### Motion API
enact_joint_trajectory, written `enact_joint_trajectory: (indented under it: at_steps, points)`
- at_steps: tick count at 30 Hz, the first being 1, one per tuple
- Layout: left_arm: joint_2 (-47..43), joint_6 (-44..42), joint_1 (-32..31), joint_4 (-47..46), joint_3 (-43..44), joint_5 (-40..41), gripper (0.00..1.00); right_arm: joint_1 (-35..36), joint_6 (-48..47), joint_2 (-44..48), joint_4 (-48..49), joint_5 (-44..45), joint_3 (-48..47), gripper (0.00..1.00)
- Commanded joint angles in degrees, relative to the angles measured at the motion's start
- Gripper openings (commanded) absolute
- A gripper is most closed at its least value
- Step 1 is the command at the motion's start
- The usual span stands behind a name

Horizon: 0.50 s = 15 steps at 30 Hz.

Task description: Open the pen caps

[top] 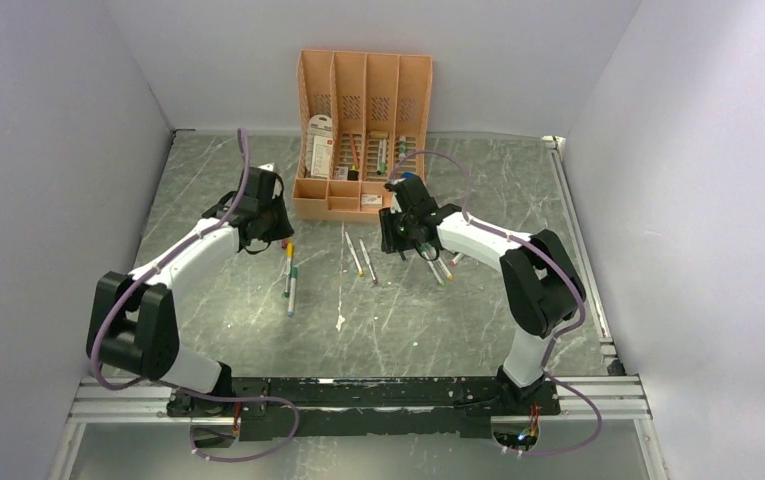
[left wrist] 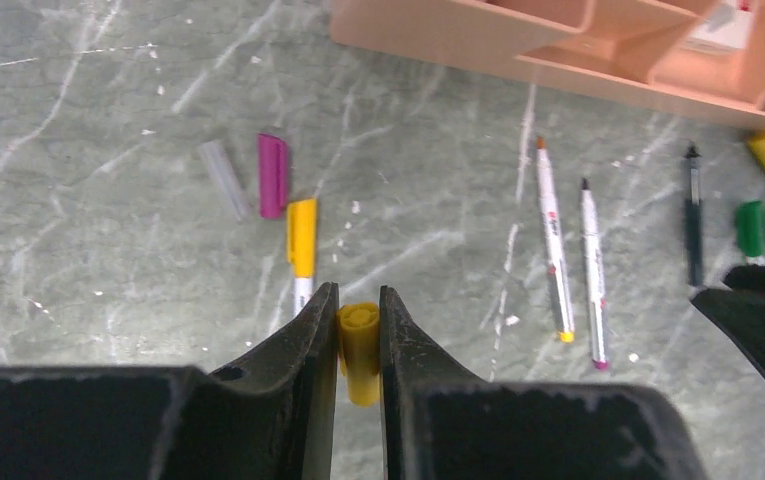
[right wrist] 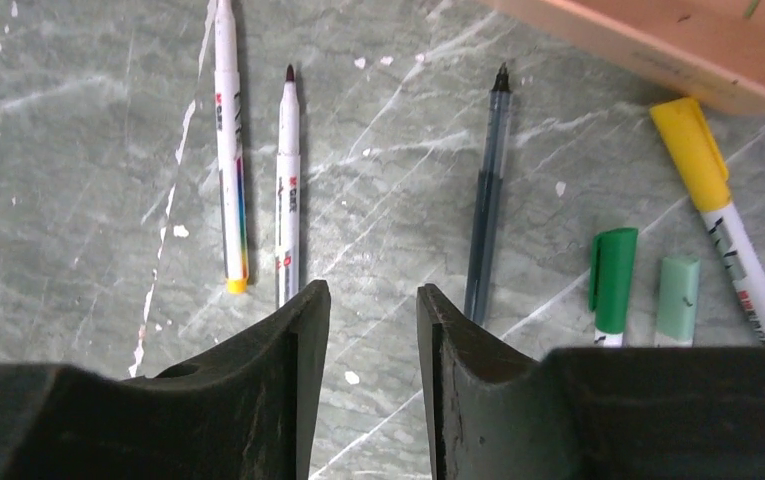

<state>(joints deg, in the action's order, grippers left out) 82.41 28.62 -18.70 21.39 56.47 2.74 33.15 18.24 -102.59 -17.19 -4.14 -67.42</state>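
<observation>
- My left gripper is clamped tight on a yellow cap, which sits pinched between the two fingers. I see no barrel attached to it, so I judge this cap is already off its pen.
- My right gripper has its jaws apart with nothing between them. It hangs over bare table, with a bare-tipped pen on one side and a dark pen on the other.
- Other loose caps lie on the table: a purple cap and a grey cap side by side.
- Several pens look capped. A yellow-capped pen lies just beyond my left fingers. A green-capped pen lies just beside a pale-green-capped one. A pen with a yellow clip cap lies near the organiser.
- I read the task as roughly midway, and the step in hand is getting rid of the cap I am holding.
- Next I need to set the yellow cap down on open table, away from the pens.
- After that, one gripper should pin a capped pen by its barrel. The other takes the cap squarely and pulls straight along the pen's length.
- The green-capped pen is closest to my free right gripper. Its neighbours lie close, so I must come down cleanly.
</observation>
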Motion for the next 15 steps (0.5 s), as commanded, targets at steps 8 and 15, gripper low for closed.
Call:
enact_joint_trajectory:
  at_steps: [8, 15]
  points:
    - [10.7, -3.4, 3.0, 4.4, 7.6, 6.2, 0.16, -0.1, 1.1, 4.5, 2.5, -3.1, 4.4, 0.39]
    - [15.3, -2.5, 4.5, 4.6, 8.3, 6.6, 0.19, -0.1, 1.2, 6.6, 2.8, -3.6, 6.0, 0.4]
